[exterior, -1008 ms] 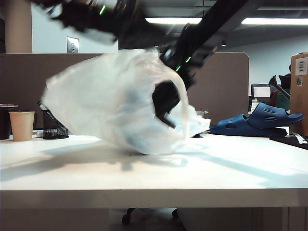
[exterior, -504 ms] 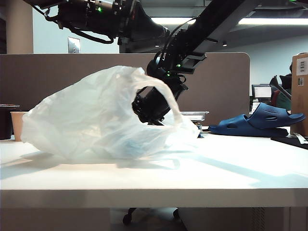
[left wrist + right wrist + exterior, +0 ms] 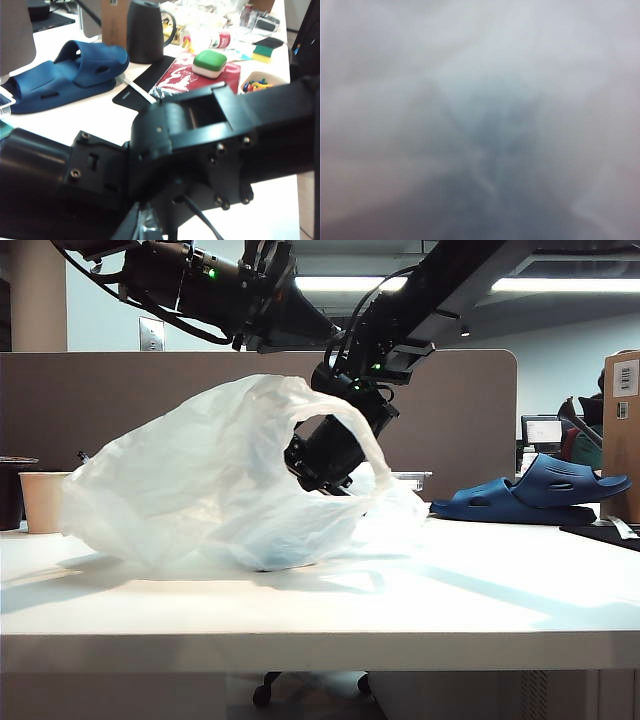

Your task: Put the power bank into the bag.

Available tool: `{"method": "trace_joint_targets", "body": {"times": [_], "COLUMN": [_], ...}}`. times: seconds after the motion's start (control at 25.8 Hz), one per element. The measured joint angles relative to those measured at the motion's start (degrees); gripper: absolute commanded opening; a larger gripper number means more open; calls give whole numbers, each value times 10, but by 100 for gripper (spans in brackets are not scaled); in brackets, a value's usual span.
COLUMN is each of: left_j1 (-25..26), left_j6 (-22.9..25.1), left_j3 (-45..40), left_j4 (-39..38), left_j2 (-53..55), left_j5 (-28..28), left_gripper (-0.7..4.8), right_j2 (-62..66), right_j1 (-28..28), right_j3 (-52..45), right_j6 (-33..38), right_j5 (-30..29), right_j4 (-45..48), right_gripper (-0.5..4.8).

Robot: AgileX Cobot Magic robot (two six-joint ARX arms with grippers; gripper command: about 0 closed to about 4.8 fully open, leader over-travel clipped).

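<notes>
Left of centre on the white table (image 3: pixel 480 590), the bag (image 3: pixel 200 490) lies slumped and crinkled, its mouth opening toward the right. Reaching down from the upper right, the right gripper (image 3: pixel 322 462) has its head through the bag's loop handle; its jaws are hidden by plastic, so I cannot tell their spread. At upper left, the left gripper (image 3: pixel 285 310) hangs above the bag, jaws closed. Any power bank is not discernible. Behind, a blue slipper (image 3: pixel 535 490) rests at right.
</notes>
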Motion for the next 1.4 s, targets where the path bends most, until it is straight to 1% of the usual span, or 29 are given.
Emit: {"method": "trace_joint_targets", "body": {"times": [0.12,0.16,0.47,0.54,0.7,0.78,0.85,1.2,1.28,1.4], "left_j1": [0,0,9,19,31,37,40,40,40,40], "left_j6": [12,15,19,19,19,19,19,20,28,57], "left_j3": [0,0,1,1,1,1,1,1,0,0], "left_j4": [-4,-3,-3,-3,-2,-3,-5,-18,-25,-49], "left_j2": [0,0,-15,-28,-42,-49,-55,-65,-68,-75], "left_j5": [-7,-9,-11,-17,-26,-29,-40,-95,-115,-148], "left_gripper": [58,63,63,63,65,134,158,167,197,242], "right_j2": [-6,-12,-47,-56,-64,-74,-86,-136,-146,-159], "right_j1": [-1,-1,-1,-1,-3,-3,-5,-16,-17,-18], "right_j3": [0,-1,-1,-1,-2,-2,-2,-2,-2,-2], "right_j6": [-13,-26,-60,-73,-84,-86,-87,-90,-94,-99], "right_j5": [1,2,51,76,88,97,109,156,164,179], "right_j4": [-19,-27,-59,-93,-131,-148,-158,-165,-168,-181], "right_gripper": [479,479,479,479,479,479,479,479,479,479]}}
